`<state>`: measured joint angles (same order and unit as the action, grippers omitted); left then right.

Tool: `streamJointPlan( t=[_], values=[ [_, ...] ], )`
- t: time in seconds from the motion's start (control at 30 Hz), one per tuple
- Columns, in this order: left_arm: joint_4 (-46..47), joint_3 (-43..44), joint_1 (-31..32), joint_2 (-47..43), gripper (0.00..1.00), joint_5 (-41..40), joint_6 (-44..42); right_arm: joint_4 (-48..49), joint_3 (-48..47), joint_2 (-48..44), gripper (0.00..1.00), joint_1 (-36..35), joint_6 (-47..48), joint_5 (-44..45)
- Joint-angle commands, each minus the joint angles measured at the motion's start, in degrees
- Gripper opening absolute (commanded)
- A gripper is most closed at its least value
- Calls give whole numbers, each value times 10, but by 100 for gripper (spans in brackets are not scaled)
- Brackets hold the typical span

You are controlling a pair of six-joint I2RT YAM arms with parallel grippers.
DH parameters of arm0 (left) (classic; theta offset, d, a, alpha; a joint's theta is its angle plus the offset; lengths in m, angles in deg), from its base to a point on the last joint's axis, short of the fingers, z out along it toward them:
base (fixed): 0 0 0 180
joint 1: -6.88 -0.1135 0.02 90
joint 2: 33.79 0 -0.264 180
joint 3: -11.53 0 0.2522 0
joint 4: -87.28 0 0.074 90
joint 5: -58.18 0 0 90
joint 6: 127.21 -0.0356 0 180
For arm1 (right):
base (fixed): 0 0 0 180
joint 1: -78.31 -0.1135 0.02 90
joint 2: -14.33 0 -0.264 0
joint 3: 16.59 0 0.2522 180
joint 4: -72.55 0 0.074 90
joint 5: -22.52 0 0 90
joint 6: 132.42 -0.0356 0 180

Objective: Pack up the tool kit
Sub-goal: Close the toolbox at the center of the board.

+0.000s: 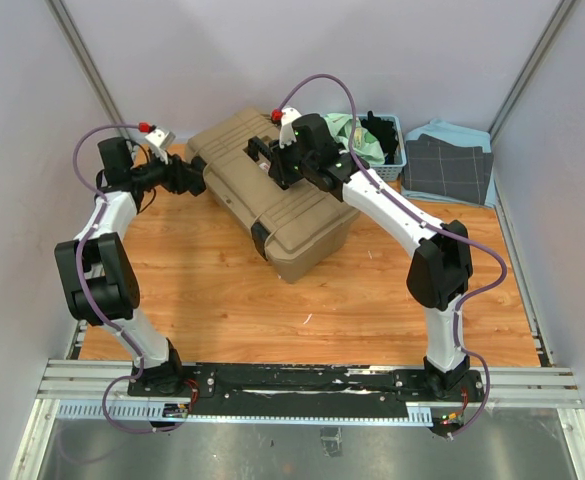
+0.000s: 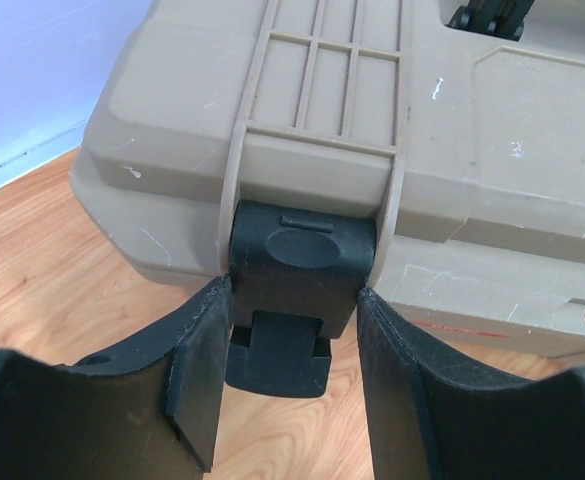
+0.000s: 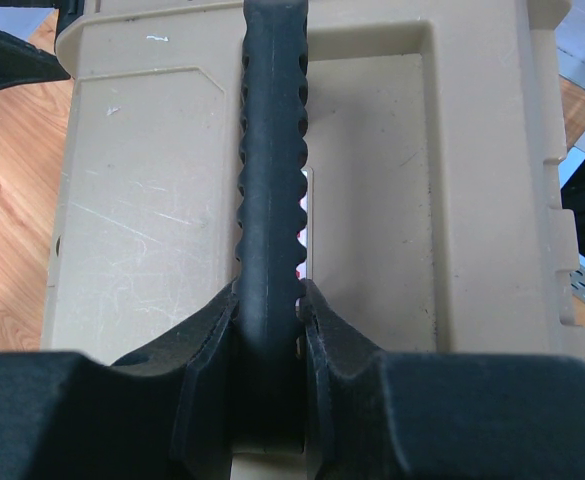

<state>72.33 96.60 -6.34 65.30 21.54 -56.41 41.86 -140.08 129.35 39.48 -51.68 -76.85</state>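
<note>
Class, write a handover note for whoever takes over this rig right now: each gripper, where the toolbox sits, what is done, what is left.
Grippers: left gripper shut on a latch of the toolbox, one finger on each side of it; right gripper shut on the handle.
Where: toolbox on the table, lid down.
Done: no loose tools in sight.
To do: probably fasten this latch and the second latch; whether either is fastened cannot be told.

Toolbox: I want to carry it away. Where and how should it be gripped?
By its black handle, from above, clamping across the bar's narrow width: it runs centrally along the lid, slim and ridged. The right claw grips it so.
</note>
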Motion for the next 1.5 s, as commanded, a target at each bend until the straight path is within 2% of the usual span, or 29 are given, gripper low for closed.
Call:
streamJointPlan(
  t=[0.0, 0.57, 1.07, 1.27, 1.47],
  values=[
    [-145, -55, 51, 73, 0, -49, -12, -14, 15, -1, 1, -15, -7, -62],
    [-138, -61, 51, 104, 0, -70, -34, -14, 12, 5, 1, -15, -10, -63],
    [-112, -31, 45, 123, 0, -57, 0, -25, -3, 13, 1, -15, -4, -61],
    [-48, -63, -13, 65, 0, -37, 67, -26, -2, 10, 1, -13, -1, -60],
    [-122, -26, -50, -34, 0, -30, 16, -25, 9, 7, 1, -11, -1, -62]
  ],
)
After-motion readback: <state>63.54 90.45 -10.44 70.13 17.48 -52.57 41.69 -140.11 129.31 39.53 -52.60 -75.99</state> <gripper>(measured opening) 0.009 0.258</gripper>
